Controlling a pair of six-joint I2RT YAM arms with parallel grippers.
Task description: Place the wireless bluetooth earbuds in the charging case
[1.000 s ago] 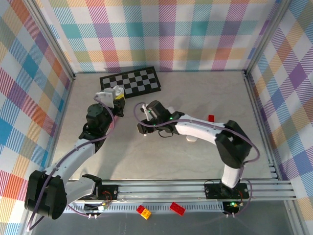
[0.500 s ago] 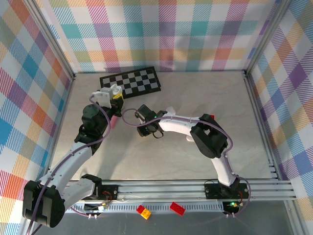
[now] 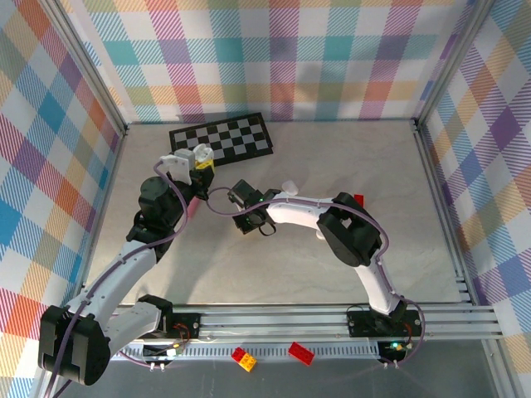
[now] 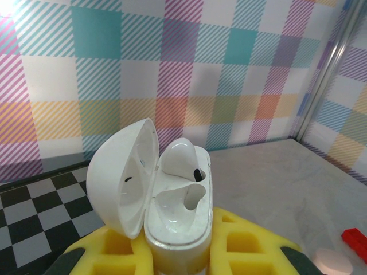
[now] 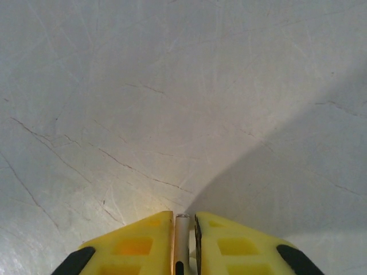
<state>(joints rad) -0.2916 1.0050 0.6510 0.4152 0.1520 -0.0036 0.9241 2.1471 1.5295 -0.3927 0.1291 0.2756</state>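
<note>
Earbuds [image 4: 182, 159] are split between the two arms. One sits head-up in the far socket of the case [image 4: 172, 226], and the near socket beside it is empty. The left gripper [image 3: 202, 162] has its yellow pads clamped on the lower body of the case and holds it upright near the checkerboard [image 3: 222, 138], with the lid swung open to one side.

The second bud [image 5: 182, 240] appears to be in the right gripper [image 5: 183, 219]. Its jaws are drawn almost together, with only a slim pale stem showing between the pads. That gripper hangs low over the bare table [image 5: 172, 86], a little right of the case and apart from it. I cannot tell whether the bud has cleared the surface.

I'd expect the bud to handle as almost weightless, hard and glossy. It looks too stiff to deform, but it is slick and rounded enough to twist or squirt out of a pinch. The stem is the sensible place to hold it, gripped across its sides, which leaves the fat head and the tip free. A firm, modest squeeze should do.

The case looks just as smooth, so gripping its body below the hinge is sound, and it keeps the lid and both sockets unobstructed. The bud will have to go in stem first and well lined up.
</note>
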